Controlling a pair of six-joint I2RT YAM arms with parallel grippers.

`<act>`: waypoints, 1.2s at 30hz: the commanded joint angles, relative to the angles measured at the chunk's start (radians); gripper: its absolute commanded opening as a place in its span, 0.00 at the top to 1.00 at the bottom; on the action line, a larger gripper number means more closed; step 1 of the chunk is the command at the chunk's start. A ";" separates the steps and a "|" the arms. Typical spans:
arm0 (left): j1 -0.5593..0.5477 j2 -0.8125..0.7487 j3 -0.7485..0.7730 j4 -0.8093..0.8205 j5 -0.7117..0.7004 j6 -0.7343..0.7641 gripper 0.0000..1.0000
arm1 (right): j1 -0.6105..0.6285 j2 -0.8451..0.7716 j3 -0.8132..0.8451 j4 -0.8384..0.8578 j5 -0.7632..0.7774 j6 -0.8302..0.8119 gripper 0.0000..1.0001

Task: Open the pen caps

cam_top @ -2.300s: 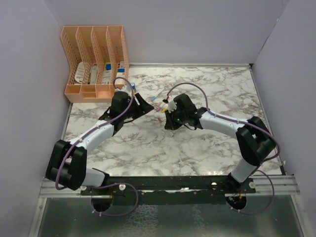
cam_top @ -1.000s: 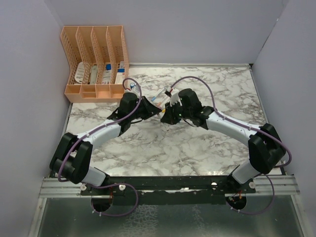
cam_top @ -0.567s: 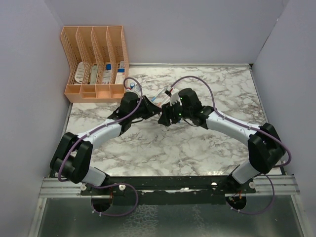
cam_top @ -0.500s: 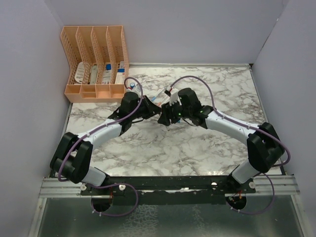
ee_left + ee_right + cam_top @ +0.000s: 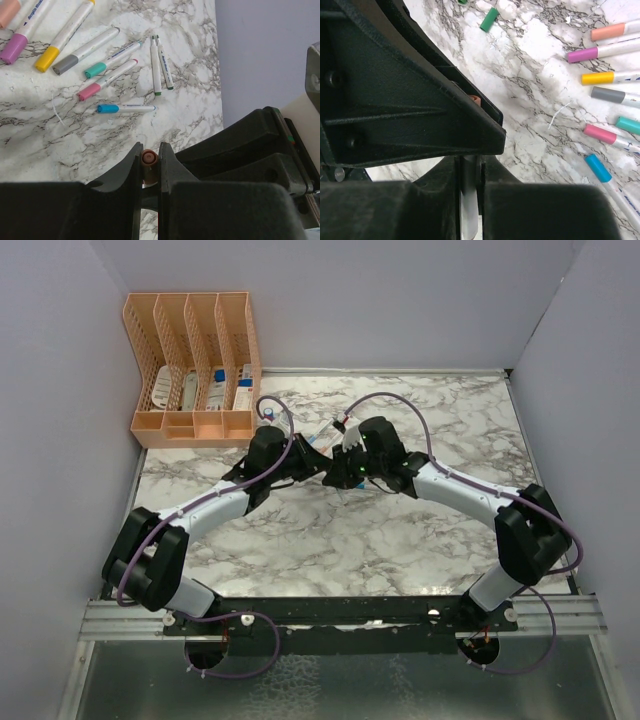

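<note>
Both grippers meet tip to tip above the middle of the marble table (image 5: 400, 530). My left gripper (image 5: 148, 150) is shut on a brown pen cap (image 5: 148, 159), whose round end faces the left wrist camera. My right gripper (image 5: 469, 165) is shut on the same pen's white barrel (image 5: 469, 200), and the brown cap (image 5: 476, 100) peeks out past the left gripper's black finger. In the top view the left gripper (image 5: 318, 462) and right gripper (image 5: 338, 472) hide the pen. A loose green cap (image 5: 489, 19) lies on the table.
Several capped pens lie in a row on the marble: purple (image 5: 12, 47), yellow (image 5: 47, 59), grey (image 5: 67, 63), teal (image 5: 95, 71), pink (image 5: 89, 92), blue (image 5: 107, 108). Two thin uncapped pens (image 5: 156, 65) lie beside them. An orange file organiser (image 5: 195, 365) stands at the back left.
The right gripper opened briefly and has shut again on the white barrel, closer to the left gripper. The left gripper has closed on the brown cap.
</note>
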 commanded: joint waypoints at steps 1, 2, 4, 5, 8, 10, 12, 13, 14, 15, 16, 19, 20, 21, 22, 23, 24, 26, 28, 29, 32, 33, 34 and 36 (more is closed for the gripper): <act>-0.009 0.001 0.014 0.023 -0.029 -0.001 1.00 | 0.010 -0.009 0.033 0.027 -0.010 0.003 0.99; -0.010 0.000 0.012 0.023 -0.044 -0.003 1.00 | 0.010 -0.013 0.029 0.024 -0.005 0.001 0.99; -0.008 -0.002 0.020 0.015 -0.077 -0.001 1.00 | 0.010 -0.021 0.014 0.017 0.000 -0.004 0.99; -0.006 0.000 0.035 -0.009 -0.102 0.007 1.00 | 0.010 -0.026 0.005 0.011 0.000 -0.008 0.99; 0.031 0.016 0.105 -0.057 -0.141 0.040 1.00 | 0.010 -0.056 -0.041 -0.009 -0.010 -0.012 0.99; 0.078 0.036 0.153 -0.069 -0.138 0.059 1.00 | 0.010 -0.094 -0.097 -0.007 -0.013 -0.008 0.99; 0.144 0.070 0.197 -0.077 -0.121 0.074 1.00 | 0.010 -0.134 -0.161 0.001 -0.013 -0.001 0.99; 0.170 0.083 0.217 -0.083 -0.119 0.082 1.00 | 0.010 -0.154 -0.193 0.001 -0.013 0.002 0.99; 0.190 0.098 0.235 -0.090 -0.117 0.091 1.00 | 0.010 -0.171 -0.221 0.001 -0.011 0.007 0.99; 0.211 0.111 0.250 -0.093 -0.108 0.099 1.00 | 0.010 -0.188 -0.250 0.002 -0.011 0.011 0.99; 0.223 0.124 0.263 -0.095 -0.103 0.105 1.00 | 0.010 -0.200 -0.266 0.002 -0.011 0.015 0.99; 0.242 0.145 0.284 -0.108 -0.087 0.121 1.00 | 0.010 -0.227 -0.283 -0.008 0.020 0.030 0.99; 0.242 0.150 0.291 -0.118 -0.077 0.129 1.00 | 0.010 -0.232 -0.279 -0.015 0.042 0.030 0.99; 0.243 0.156 0.298 -0.157 -0.068 0.142 1.00 | 0.010 -0.233 -0.269 -0.023 0.073 0.029 0.99; 0.243 0.161 0.306 -0.194 -0.061 0.170 1.00 | 0.009 -0.230 -0.253 -0.043 0.109 0.027 0.99; 0.243 0.165 0.309 -0.232 -0.059 0.195 1.00 | 0.008 -0.225 -0.233 -0.066 0.171 0.024 0.99; 0.244 0.165 0.311 -0.280 -0.063 0.224 1.00 | 0.008 -0.213 -0.206 -0.093 0.226 0.021 0.99; 0.243 0.162 0.301 -0.369 -0.094 0.290 1.00 | -0.003 -0.188 -0.145 -0.144 0.319 0.017 0.99; 0.243 0.150 0.277 -0.440 -0.158 0.347 1.00 | -0.027 -0.168 -0.096 -0.175 0.377 0.015 0.99; 0.244 0.141 0.262 -0.468 -0.184 0.367 1.00 | -0.048 -0.160 -0.078 -0.182 0.389 0.013 0.99; 0.245 0.120 0.228 -0.535 -0.267 0.418 1.00 | -0.119 -0.146 -0.034 -0.192 0.393 0.004 0.99; 0.245 0.117 0.221 -0.548 -0.288 0.430 1.00 | -0.140 -0.144 -0.025 -0.193 0.393 -0.002 0.99; 0.244 0.117 0.217 -0.561 -0.308 0.440 1.00 | -0.164 -0.142 -0.017 -0.195 0.390 -0.009 0.99; 0.245 0.129 0.219 -0.585 -0.348 0.461 1.00 | -0.201 -0.136 -0.004 -0.198 0.383 -0.020 0.99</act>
